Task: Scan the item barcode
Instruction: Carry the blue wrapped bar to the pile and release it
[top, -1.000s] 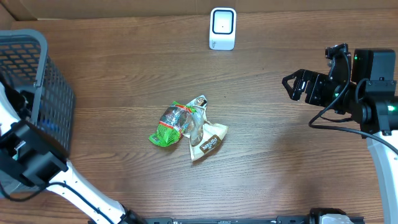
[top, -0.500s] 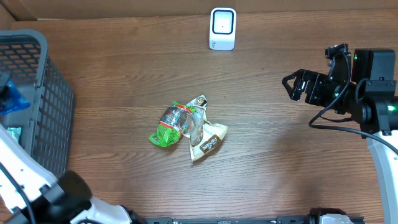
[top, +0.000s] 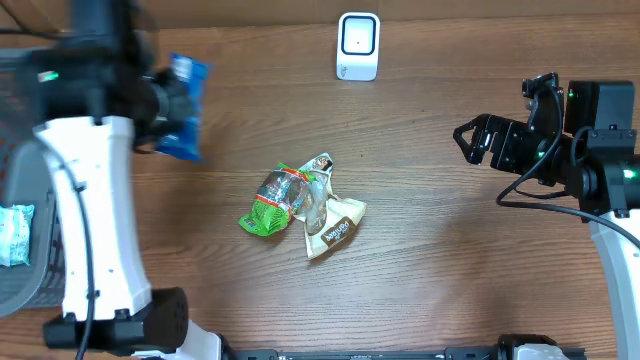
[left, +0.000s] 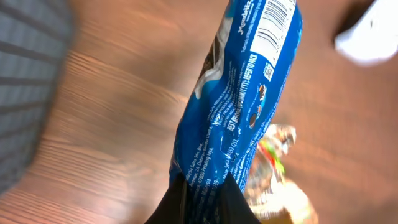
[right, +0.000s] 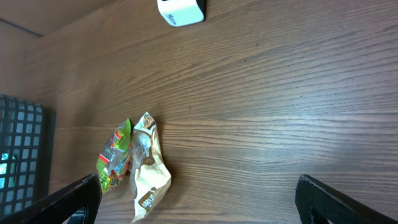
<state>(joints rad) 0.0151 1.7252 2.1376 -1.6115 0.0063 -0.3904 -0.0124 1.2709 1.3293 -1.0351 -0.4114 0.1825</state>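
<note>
Left gripper (left: 199, 198) clenched on the blue packet (top: 184, 106), upper left of frame; scanner (top: 358, 45) well to its right, top centre.

A green packet (top: 268, 205) and beige packet (top: 333, 229) lie touching on the wooden table (top: 450, 270).

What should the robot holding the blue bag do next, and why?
Probably carry the blue bag down beside the green and beige packets. The left hand is shut on the bag, away from the scanner, and its barcode shows.
</note>
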